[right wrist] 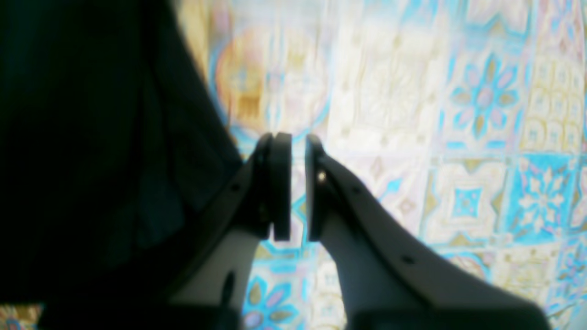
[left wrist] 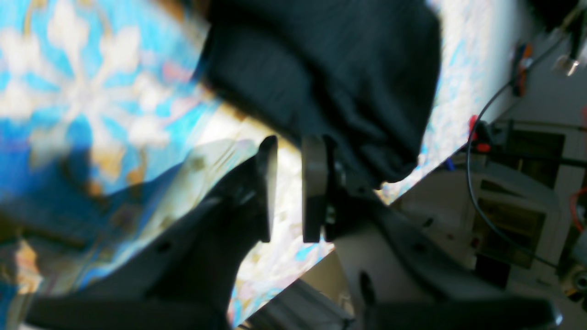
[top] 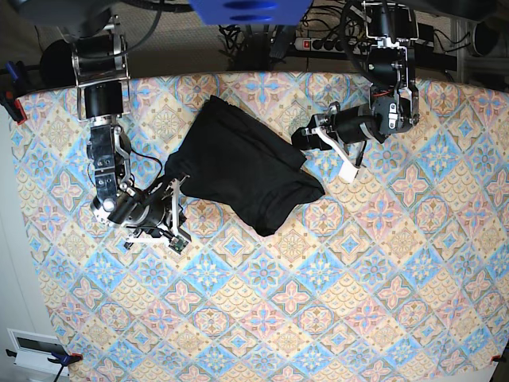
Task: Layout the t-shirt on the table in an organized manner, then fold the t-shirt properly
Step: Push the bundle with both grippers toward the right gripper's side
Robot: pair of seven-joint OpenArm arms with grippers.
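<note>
- The black t-shirt (top: 238,171) lies in a crumpled heap on the table (top: 334,318), toward the far edge and a little left of centre in the base view — no sleeves, collar or hem laid out flat.
- The left gripper (left wrist: 290,192) sits beside the shirt's right end, near the far edge; its pads stand a little apart with only tablecloth between them, so it holds nothing, though the cloth bunches just next to one finger.
- The right gripper (right wrist: 298,188) is by the shirt's near-left side; its jaws are narrowly parted and empty, patterned cloth showing through the gap and black fabric just beside it.
- Both wrist views are blurred, so whether either finger touches the fabric is hard to say.
- Judging by this, the task is at an early stage: spreading out is not done, and every fold remains — grasping two edges or corners looks like the step in hand.
</note>
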